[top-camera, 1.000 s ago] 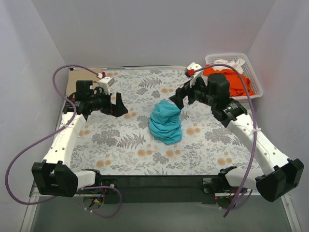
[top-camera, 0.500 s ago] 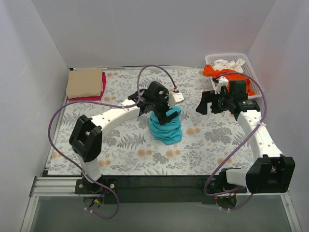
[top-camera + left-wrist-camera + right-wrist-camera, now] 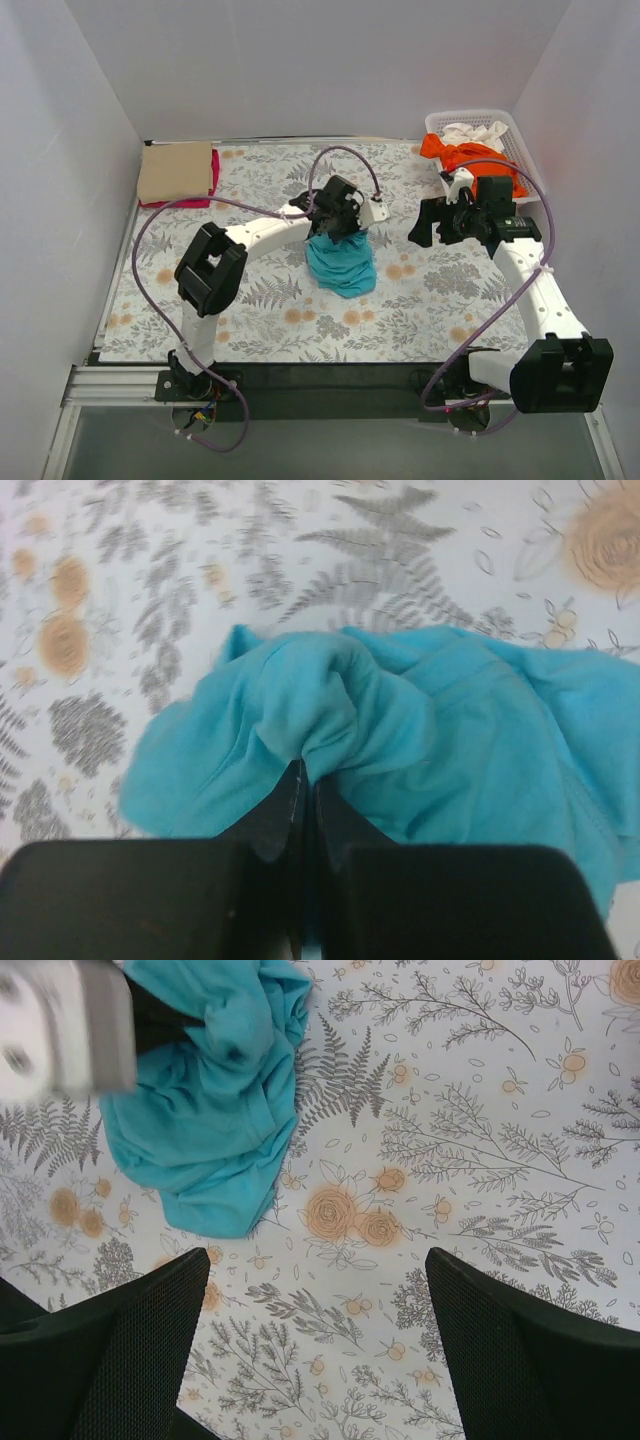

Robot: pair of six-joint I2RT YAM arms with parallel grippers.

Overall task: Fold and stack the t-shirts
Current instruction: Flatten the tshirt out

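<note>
1. The turquoise t-shirt [image 3: 342, 265] lies in a crumpled heap mid-table on the floral table cloth [image 3: 250, 300]. It is not spread out.
2. Left gripper [image 3: 303, 772]: jaws pressed together on a raised ridge of the turquoise cloth near the top of the heap. Only a thin fold sits between them.
3. Right gripper [image 3: 424, 224]: jaws wide apart and holding nothing. It hovers over the table cloth just right of the heap.
4. A folded tan t-shirt [image 3: 175, 170] sits on a magenta-red t-shirt [image 3: 214, 172] at the far left corner. The orange t-shirt [image 3: 470, 156] and white t-shirt [image 3: 476, 132] lie in the basket [image 3: 532, 176] at far right.
5. Step in hand, as I judge it: opening the heap out flat.
6. To do it well, raise the left pinch just enough for the cloth to hang free. Then send the right gripper to a separate edge, hem or shoulder, not the same ridge.
7. The thin pinch may slip, so draw the two grips apart slowly.
</note>
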